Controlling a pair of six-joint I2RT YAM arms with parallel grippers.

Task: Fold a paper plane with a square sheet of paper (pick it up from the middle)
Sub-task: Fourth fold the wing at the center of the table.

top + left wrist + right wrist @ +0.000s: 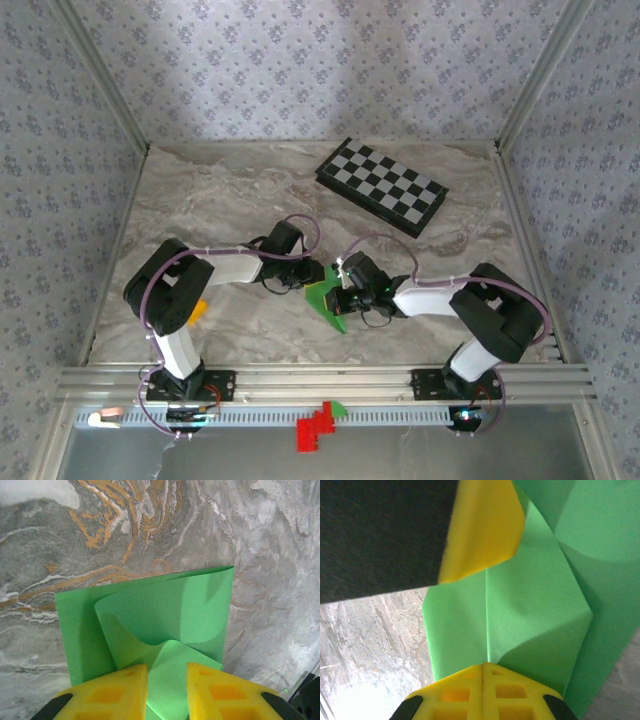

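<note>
The square sheet of paper [327, 296] is bright green and lies partly folded on the marble table between the two arms. In the left wrist view the sheet of paper [165, 610] has a curled flap folded over itself. My left gripper [167, 667] stands over its near edge, yellow fingers [125, 692] apart, with a raised flap lying in the gap. My right gripper [483, 665] is shut, and a crease of the paper [520, 595] runs straight into the seam between its fingers. The left gripper's finger [485, 525] shows just above it. Both grippers meet at the paper [318, 285].
A black-and-white checkerboard [381, 184] lies at the back right. A small orange block [198, 309] sits by the left arm. Red pieces [316, 425] and a tiny green piece [338, 408] rest on the front rail. Patterned walls close in the table.
</note>
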